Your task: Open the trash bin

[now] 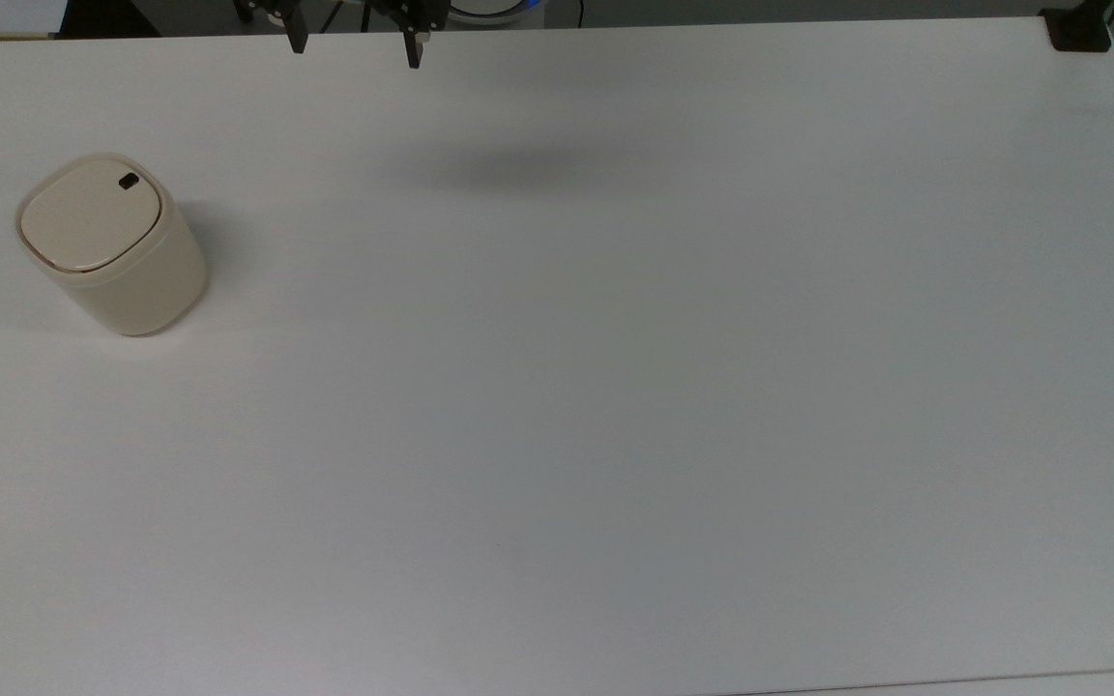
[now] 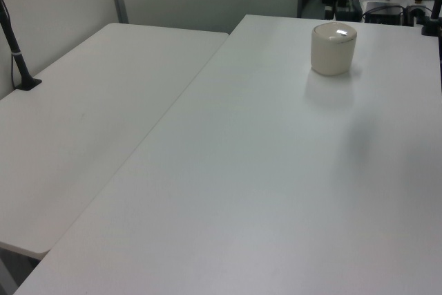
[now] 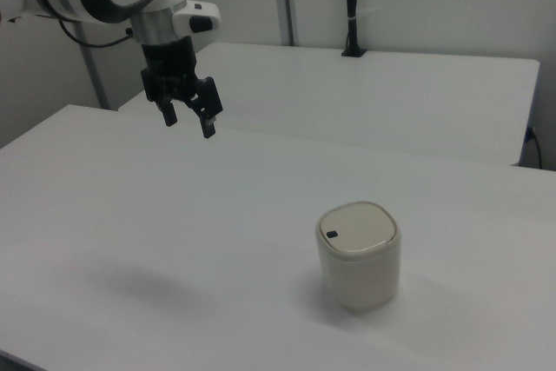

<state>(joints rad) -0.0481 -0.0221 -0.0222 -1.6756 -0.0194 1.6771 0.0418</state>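
One trash bin [image 1: 112, 246] stands upright on the white table [image 1: 615, 387], near the top view's left edge and well apart from everything else. Its flat lid [image 1: 91, 215] is shut, and a single small black button [image 1: 128, 181] sits near the lid's far right corner in the top view. In the right view the bin [image 3: 358, 254] is at the near right of the table, with the button on the lid's left side; in the left view it [image 2: 333, 48] stands far off toward the right.

One end effector [image 3: 187, 122] hangs in the air above the table at the right view's far left, its two fingers spread wide and holding nothing. In the top view its fingertips [image 1: 298, 43] show at the far edge, well apart from the bin. A second white table [image 3: 373, 93] stands beyond the first in the right view.
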